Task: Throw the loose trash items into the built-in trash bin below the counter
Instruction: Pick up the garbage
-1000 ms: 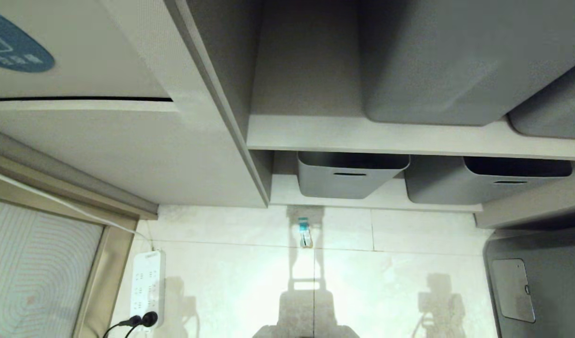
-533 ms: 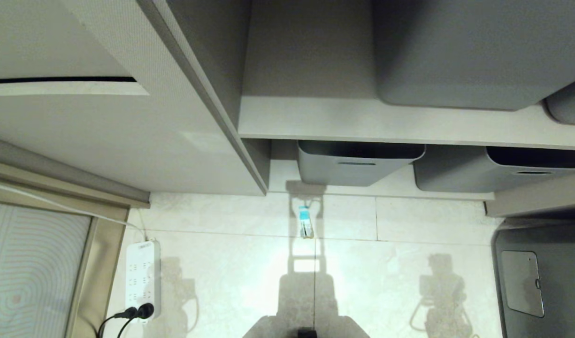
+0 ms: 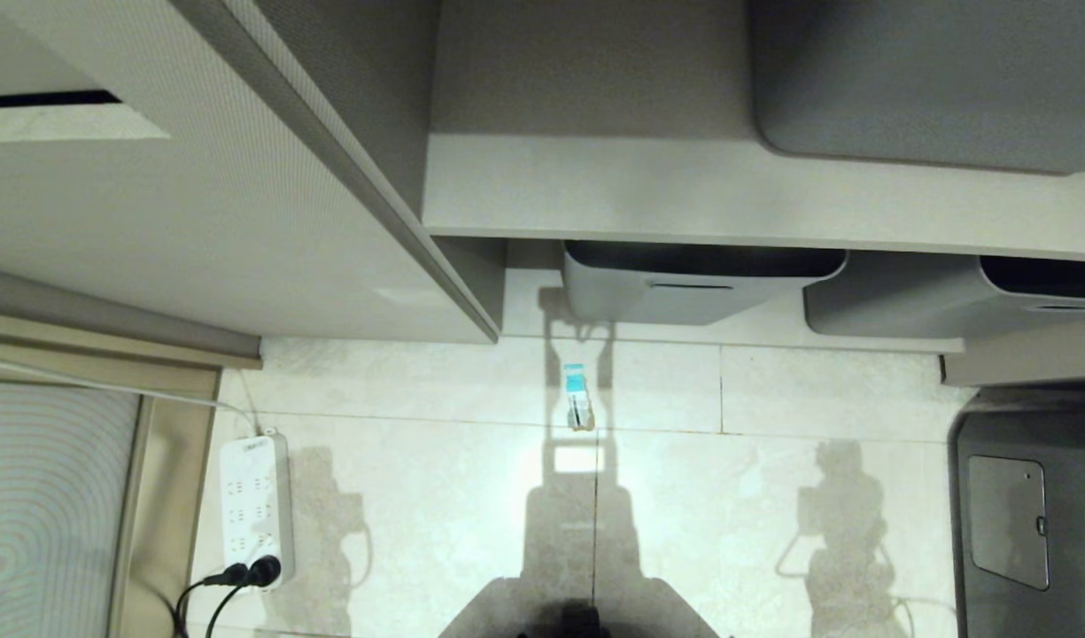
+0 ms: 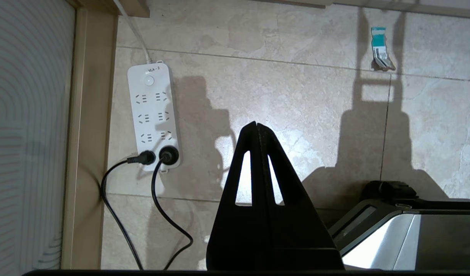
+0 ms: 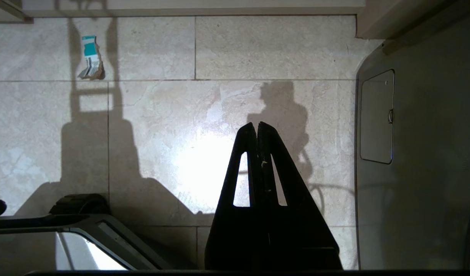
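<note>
A thin teal-and-white strip wrapper (image 3: 577,399) lies alone on the pale floor tiles just in front of the lowest shelf; both wrist views also catch this wrapper (image 4: 380,50) (image 5: 91,57). The built-in trash bin's beige cabinet front (image 3: 197,239) fills the left, with the flap's lower edge (image 3: 28,99) at the top left corner. The counter is out of view. My left gripper (image 4: 256,123) hangs shut and empty over the floor, well short of the wrapper. My right gripper (image 5: 257,123) hangs shut and empty too. Neither arm shows in the head view.
Grey tubs (image 3: 684,288) (image 3: 949,301) sit on the open shelves right of the cabinet. A white power strip (image 3: 254,509) with two black plugs lies on the floor at the left beside a ribbed panel (image 3: 37,514). A grey unit with a small hatch (image 3: 1007,523) stands at the right.
The whole head view has shifted: cabinet and shelves slid upward, the blue sticker left the picture and more floor shows. The camera moved; the wrapper stays put.
</note>
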`<state>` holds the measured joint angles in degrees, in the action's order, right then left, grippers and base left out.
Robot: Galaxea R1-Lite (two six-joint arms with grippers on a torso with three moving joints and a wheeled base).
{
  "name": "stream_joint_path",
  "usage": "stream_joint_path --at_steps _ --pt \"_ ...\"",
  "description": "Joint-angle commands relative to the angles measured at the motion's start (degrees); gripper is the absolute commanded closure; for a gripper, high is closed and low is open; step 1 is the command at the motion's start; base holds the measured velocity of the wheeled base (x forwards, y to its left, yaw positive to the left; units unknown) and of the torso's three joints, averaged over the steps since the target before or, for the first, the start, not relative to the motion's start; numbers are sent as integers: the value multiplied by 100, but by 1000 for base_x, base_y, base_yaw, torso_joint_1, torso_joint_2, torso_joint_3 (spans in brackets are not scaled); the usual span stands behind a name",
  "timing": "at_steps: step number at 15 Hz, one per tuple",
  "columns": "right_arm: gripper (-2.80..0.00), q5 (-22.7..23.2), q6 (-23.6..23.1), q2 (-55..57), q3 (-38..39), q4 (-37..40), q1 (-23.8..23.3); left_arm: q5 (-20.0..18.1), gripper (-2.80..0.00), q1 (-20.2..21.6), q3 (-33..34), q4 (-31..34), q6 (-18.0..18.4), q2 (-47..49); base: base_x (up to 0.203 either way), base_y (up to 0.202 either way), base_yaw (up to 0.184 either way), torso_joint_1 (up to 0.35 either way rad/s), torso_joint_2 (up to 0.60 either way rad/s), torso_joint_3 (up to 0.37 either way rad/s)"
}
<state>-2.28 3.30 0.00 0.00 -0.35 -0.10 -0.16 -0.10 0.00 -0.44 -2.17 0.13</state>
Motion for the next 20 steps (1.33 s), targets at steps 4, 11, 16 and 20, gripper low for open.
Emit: stream_joint_path --at_steps 4,11,16,20 --pt "0 -1 4 9 9 0 1 -224 0 1 -142 89 267 50 0 0 0 6 2 -31" --pt "0 -1 4 0 9 0 1 -2016 0 -306 -2720 79 68 4337 0 0 0 0 0 0" --pt "0 -1 4 0 9 0 1 -2863 0 -1294 -3387 -1173 489 8453 0 0 0 0 0 0" --pt "0 -1 4 0 9 0 4 -2464 0 -2700 -3737 -3584 291 11348 0 0 0 0 0 0"
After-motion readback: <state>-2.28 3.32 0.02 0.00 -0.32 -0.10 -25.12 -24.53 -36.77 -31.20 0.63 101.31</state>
